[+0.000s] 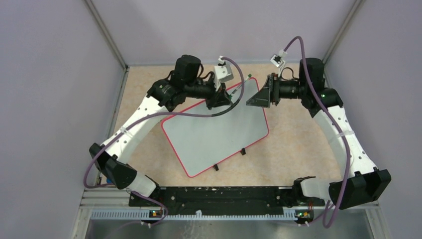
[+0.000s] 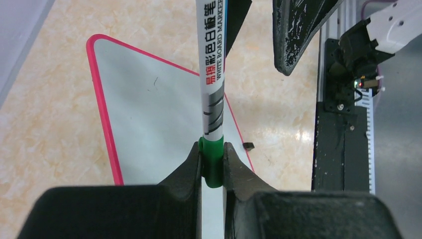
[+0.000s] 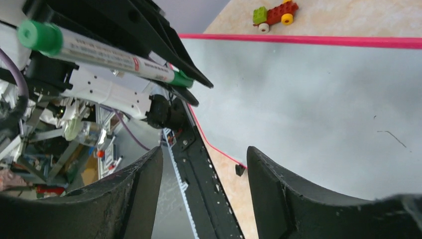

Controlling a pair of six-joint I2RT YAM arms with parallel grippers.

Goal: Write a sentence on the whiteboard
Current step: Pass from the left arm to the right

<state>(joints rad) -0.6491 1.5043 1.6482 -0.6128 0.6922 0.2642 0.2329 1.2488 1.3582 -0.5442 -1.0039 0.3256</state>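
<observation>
Left hand [image 2: 212,164] tight around marker [image 2: 211,59], whiteboard [image 2: 149,114] below.

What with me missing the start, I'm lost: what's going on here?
The left hand is shut on a green marker, holding it by the far corner of the whiteboard. The right hand is open and empty close by. No sentence is on the board yet.

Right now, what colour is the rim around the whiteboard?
The whiteboard has a pinkish-red rim, which shows best in the left wrist view.
</observation>
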